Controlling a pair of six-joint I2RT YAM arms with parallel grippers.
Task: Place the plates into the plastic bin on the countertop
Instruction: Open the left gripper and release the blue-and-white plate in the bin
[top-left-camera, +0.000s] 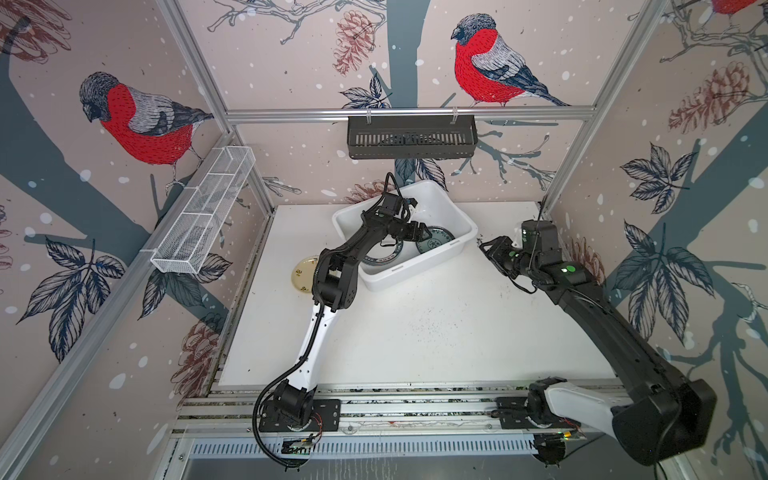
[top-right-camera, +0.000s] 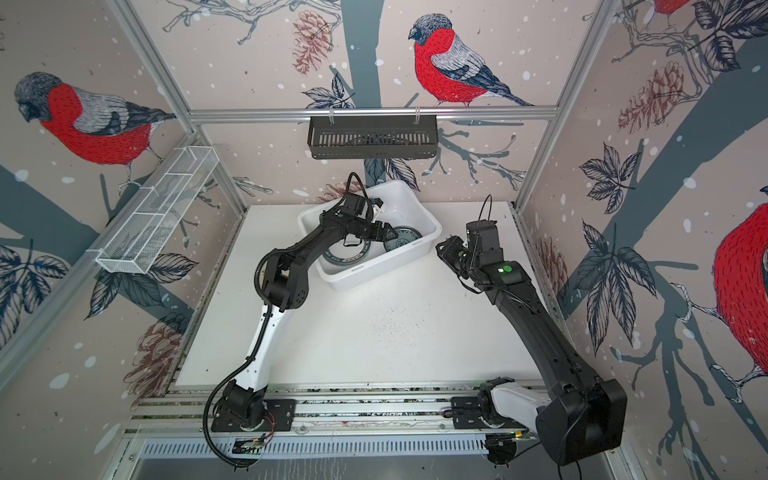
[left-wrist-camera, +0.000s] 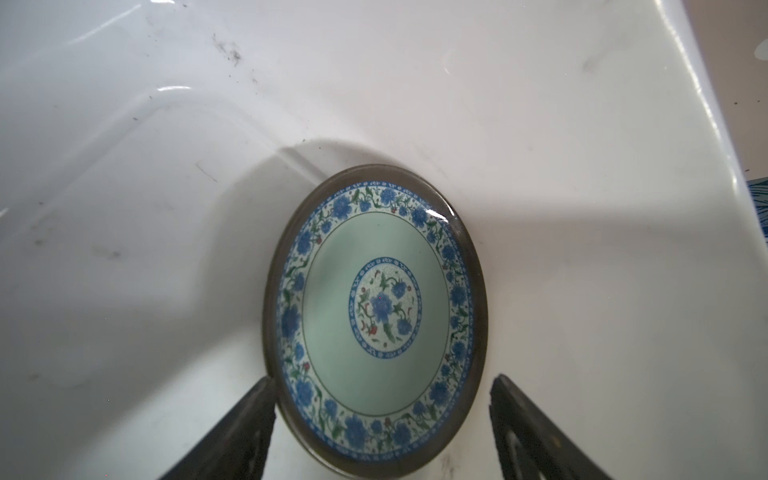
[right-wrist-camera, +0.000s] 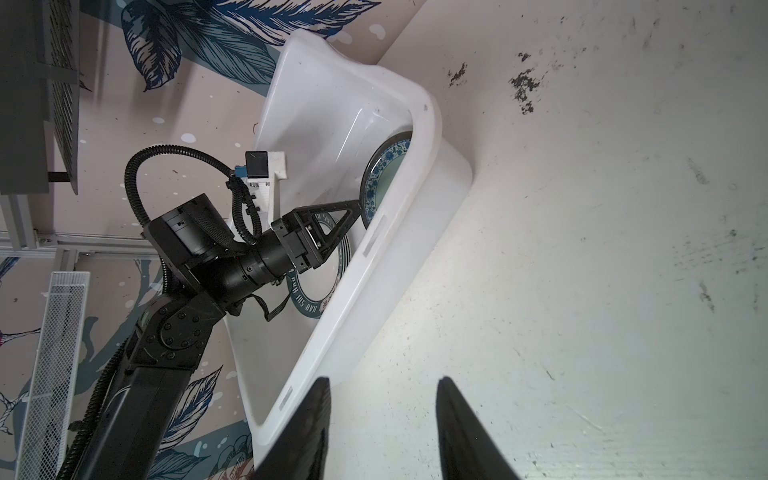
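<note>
Countertop (top-left-camera: 415, 340) is seen white and matte, peppered with dark specks and scuffs that are resolved best in the right wrist view. Yellow plate (top-left-camera: 302, 275) is seen lying on it beside the left elbow, partly covered by the arm, and is picked up in a top view only. Right gripper (right-wrist-camera: 384, 380) is held over bare counter just beside bin (top-left-camera: 407, 276), jaws parted, nothing gripped. Bin is glossy white plastic with rounded corners and a lipped rim, set askew toward the back. Inside, lettered plate (right-wrist-camera: 309, 307) is mostly masked by the left wrist; only a dark rim arc is readable. Teal plate (left-wrist-camera: 376, 316) is leaned tilted against the bin wall, its floral band and grey edge resolved only by the left wrist view. Left gripper (left-wrist-camera: 382, 380) is spread wide astride its near edge, plate released; contact at one fingertip cannot be determined. Black basket (top-left-camera: 411, 137) and mesh basket (top-left-camera: 203, 212) are hung on the wall rails behind.
</note>
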